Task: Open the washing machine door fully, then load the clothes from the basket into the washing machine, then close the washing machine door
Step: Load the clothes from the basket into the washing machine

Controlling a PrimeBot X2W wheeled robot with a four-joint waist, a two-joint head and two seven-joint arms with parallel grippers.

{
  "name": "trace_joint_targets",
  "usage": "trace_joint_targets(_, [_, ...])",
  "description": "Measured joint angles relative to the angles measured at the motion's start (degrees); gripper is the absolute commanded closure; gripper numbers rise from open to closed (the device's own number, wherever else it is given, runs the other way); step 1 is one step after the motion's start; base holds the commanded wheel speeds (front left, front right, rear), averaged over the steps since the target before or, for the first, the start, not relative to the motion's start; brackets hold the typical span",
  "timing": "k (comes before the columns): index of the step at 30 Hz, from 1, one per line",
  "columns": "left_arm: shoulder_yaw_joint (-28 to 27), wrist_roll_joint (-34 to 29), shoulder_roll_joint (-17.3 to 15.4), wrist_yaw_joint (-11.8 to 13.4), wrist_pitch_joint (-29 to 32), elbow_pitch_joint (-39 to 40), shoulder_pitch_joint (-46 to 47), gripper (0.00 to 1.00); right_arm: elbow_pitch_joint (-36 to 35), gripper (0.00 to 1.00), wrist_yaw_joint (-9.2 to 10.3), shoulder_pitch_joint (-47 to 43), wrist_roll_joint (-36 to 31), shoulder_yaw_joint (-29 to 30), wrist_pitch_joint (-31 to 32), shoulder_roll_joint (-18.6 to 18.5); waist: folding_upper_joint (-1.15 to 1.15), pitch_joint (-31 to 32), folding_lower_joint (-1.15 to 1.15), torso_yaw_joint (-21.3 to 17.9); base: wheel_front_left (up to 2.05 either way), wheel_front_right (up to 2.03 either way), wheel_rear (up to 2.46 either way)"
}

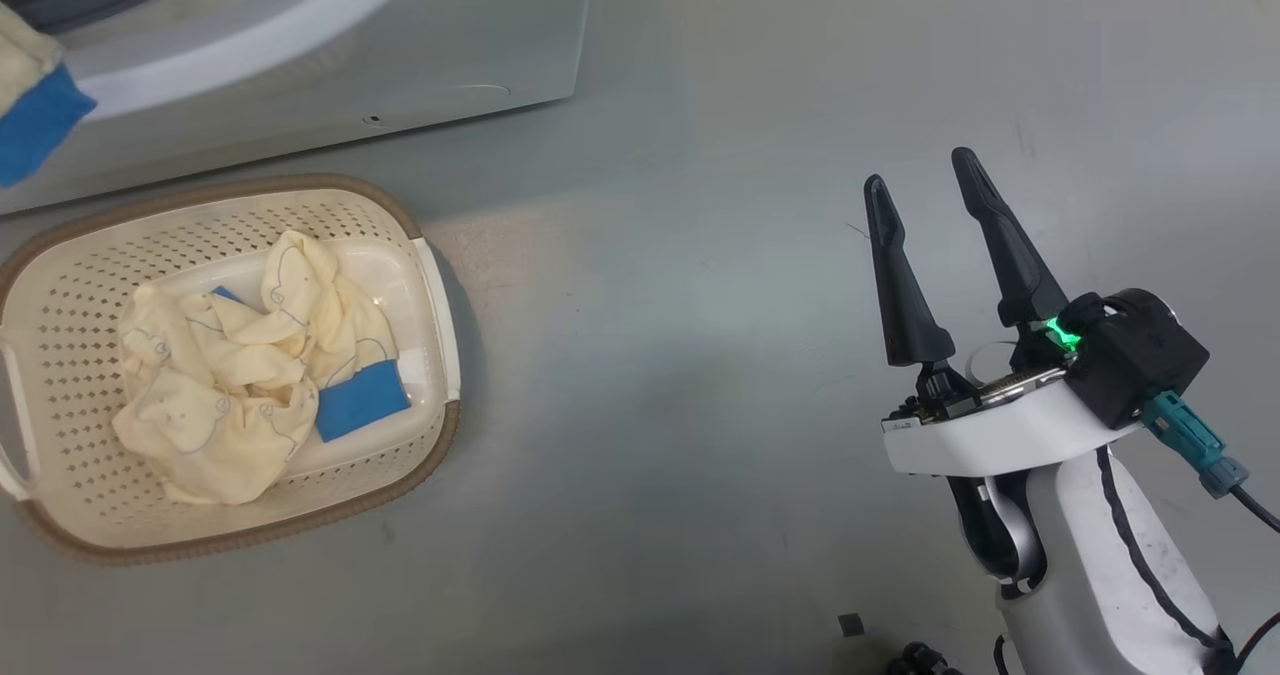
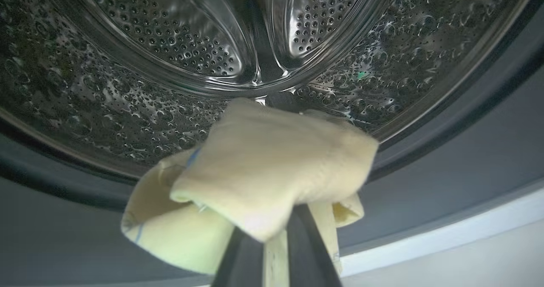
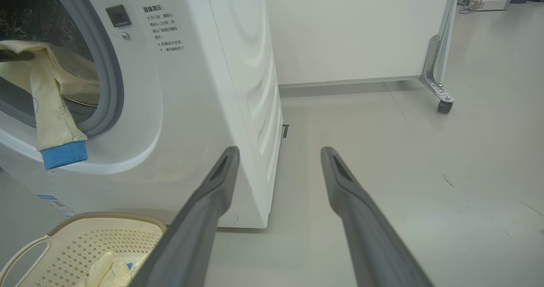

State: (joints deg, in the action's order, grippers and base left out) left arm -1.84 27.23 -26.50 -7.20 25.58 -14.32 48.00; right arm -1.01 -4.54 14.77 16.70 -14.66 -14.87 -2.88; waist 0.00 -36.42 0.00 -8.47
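Observation:
My left gripper (image 2: 274,225) is shut on a cream-yellow garment (image 2: 263,168), held at the mouth of the washing machine's steel drum (image 2: 191,36). The garment's leg with a blue cuff (image 3: 63,154) hangs out over the grey gasket (image 3: 111,66) and down the white washing machine (image 3: 204,87). More clothes (image 1: 240,375) lie crumpled in the cream basket (image 1: 250,187) on the floor before the machine. My right gripper (image 1: 920,170) is open with nothing in it, over bare floor to the basket's right. The door is out of view.
A white partition (image 3: 361,27) on a castor (image 3: 444,106) stands behind the machine's right side. Grey floor (image 1: 680,355) stretches between the basket and my right arm. A blue label sticker (image 3: 53,202) is low on the machine's front.

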Motion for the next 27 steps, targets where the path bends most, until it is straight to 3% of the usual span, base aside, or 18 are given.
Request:
trace_joint_targets(10, [-4.2, 1.3, -5.3, 0.9, 5.2, -0.9, 7.6, 1.00, -1.3, 0.00, 0.15, 0.2, 2.9, -2.7, 0.0, 0.0, 0.00, -2.2, 0.00, -4.0, 0.00, 0.00, 0.00])
trace_joint_targets(16, [-6.0, 0.7, -6.9, 2.7, 6.2, -2.5, 10.8, 1.00, -2.3, 0.00, 0.23, 1.4, 4.6, -3.9, 0.0, 0.0, 0.00, -4.4, 0.00, -6.6, 0.00, 0.00, 0.00])
trace_joint_targets(27, [-5.9, -0.8, -8.2, 3.4, 5.7, -4.1, 16.9, 1.00, -3.1, 0.00, 0.59, 3.4, 7.3, -6.8, 0.0, 0.1, 0.00, -8.9, 0.00, -11.4, 0.00, 0.00, 0.00])
